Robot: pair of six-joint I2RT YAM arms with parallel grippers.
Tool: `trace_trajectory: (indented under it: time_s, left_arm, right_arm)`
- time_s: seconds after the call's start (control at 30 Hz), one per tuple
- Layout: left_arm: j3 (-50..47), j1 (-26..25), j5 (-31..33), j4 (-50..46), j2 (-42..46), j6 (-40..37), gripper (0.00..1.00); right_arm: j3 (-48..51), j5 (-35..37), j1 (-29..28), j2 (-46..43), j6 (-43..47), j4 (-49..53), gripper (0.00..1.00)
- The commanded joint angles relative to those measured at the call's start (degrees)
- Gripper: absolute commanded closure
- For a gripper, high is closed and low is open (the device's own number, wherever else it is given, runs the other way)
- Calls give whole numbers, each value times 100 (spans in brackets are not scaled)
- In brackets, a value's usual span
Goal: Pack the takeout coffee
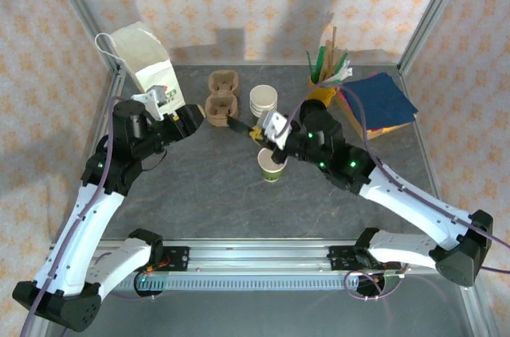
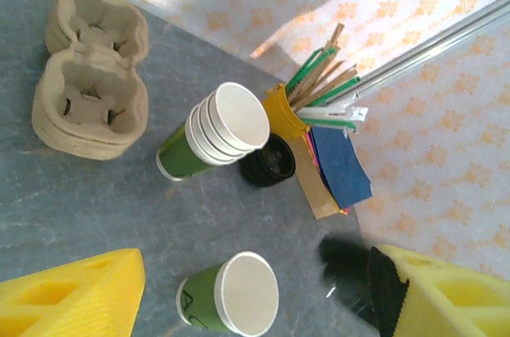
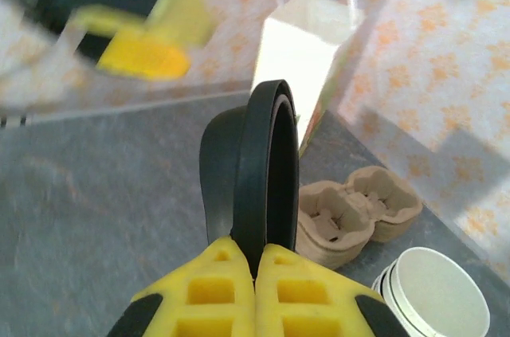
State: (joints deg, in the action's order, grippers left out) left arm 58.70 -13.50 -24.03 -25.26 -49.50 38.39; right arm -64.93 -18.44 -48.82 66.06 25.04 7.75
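Top external view: one single cup (image 1: 271,164), white above with a green band below, stands upright with its mouth open near the middle of the grey worktop (image 1: 199,186), just in front of the right tool (image 3: 256,256). The right wrist view shows that tool's two yellow fingers pressed together on the rim of one black lid (image 3: 263,154), which is held on edge and clear of the cup. The left tool (image 2: 256,261) is spread wide, one yellow finger at each lower corner of the left wrist view, gripping nothing, with the single cup seen between them. Behind the cup stands one stack of cups (image 1: 263,100), with at least four rims showing in the left wrist view. To its right there is one small pile of lids (image 2: 269,160), too dark to count. Left of the stack lies one pulp carrier (image 1: 221,96) with two wells; it looks layered, but I cannot tell how many layers. One white paper bag (image 1: 143,54) with two loop handles stands at the far left corner. At the far right are one yellow holder (image 1: 319,94) of sticks and straws and one pile of napkins (image 1: 381,99), blue on top.
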Motion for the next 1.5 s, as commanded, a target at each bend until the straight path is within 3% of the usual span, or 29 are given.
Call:
trace_trajectory:
  time_s: [0.0,0.17,0.5,0.8,0.97,1.47]
  left_arm:
    - [-368,14,444,742,245,-165,25]
    - [-877,13,653,1209,514,-231,25]
    - [-1434,8,638,1585,625,-142,25]
    - [-1756,5,303,1910,406,155,27]
    - [-1875,5,244,1994,353,225,27]
    - [-2077,5,187,2095,363,362,27]
  right_arm:
    - [-555,332,83,430,-1813,722,100]
    - [-794,-881,641,784,-3114,933,100]
    - [-227,-2407,1801,351,-5214,734,100]
    - [718,-3122,2457,-69,-6191,959,100]
    - [1198,-3411,2552,-134,-6410,921,100]
    - [1944,-3384,2770,-128,-6582,689,100]
